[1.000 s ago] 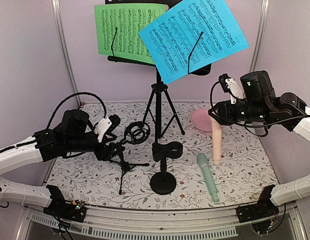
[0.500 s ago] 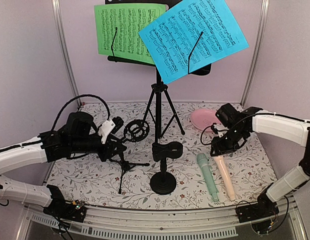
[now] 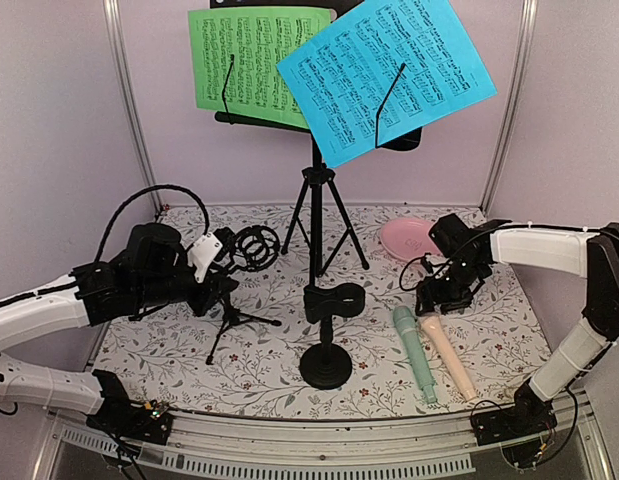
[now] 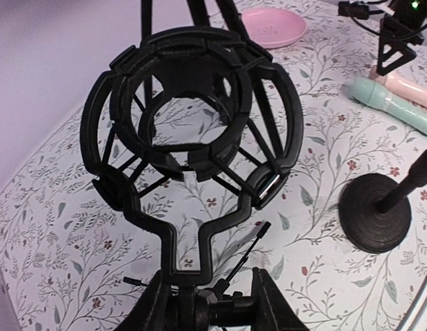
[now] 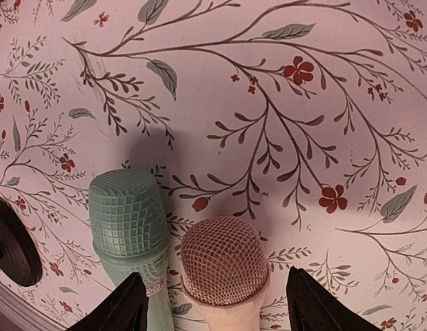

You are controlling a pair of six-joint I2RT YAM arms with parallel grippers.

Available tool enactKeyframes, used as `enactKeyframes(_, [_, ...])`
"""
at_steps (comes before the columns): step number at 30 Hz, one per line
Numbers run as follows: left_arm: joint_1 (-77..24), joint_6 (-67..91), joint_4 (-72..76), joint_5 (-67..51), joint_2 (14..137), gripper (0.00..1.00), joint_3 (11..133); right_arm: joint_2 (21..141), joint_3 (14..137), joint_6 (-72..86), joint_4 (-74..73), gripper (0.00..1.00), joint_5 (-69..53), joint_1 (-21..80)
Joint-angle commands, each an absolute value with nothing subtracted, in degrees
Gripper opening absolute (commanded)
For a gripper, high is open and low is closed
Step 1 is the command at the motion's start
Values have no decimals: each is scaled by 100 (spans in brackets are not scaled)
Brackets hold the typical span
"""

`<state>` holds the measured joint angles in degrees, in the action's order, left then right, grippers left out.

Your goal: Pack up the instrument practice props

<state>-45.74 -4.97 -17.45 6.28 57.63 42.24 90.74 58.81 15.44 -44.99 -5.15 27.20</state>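
On flowered cloth (image 3: 169,350) beside a round-based stand (image 3: 326,368), left claw (image 4: 212,303) clamped on a tripod mic holder (image 4: 191,265). Right claw (image 5: 213,289) wide open, empty, over the pink microphone (image 5: 223,265). Lilac walls (image 3: 69,120).

Left pincer (image 3: 219,272) holds the mic tripod (image 3: 232,311); pink microphone (image 3: 449,357) lies beside green microphone (image 3: 413,353).

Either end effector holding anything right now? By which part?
Left end effector grips the small black tripod mic support by its stem, below the ring. Right end effector is open over the pale-pink toy microphone, holding nothing.
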Motion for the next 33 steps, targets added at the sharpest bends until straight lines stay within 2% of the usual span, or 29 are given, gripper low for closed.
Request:
enactKeyframes(1, [-4179, -854, -1870, 1846, 5593, 4, 4365, 9042, 6176, 1445, -4484, 72, -584, 2665])
enactKeyframes(7, [-2766, -1013, -1449, 2068, 5661, 2, 4329, 8871, 6508, 1371, -4666, 72, -525, 2663])
enactKeyframes(14, [-1252, -649, -668, 1980, 6629, 2, 4726, 8633, 6735, 1363, -4700, 72, -499, 2663])
enactKeyframes(22, [-582, -101, -73, 2172, 7385, 4, 4947, 8246, 6653, 1399, -4686, 73, -405, 2663])
enactKeyframes(30, [-471, 457, -172, 1978, 7246, 21, 4632, 7943, 6556, 1398, -4660, 73, -308, 2664])
enactKeyframes(33, [-465, 544, -206, 1976, 7085, 35, 4494, 7946, 6608, 1364, -4641, 73, -316, 2663])
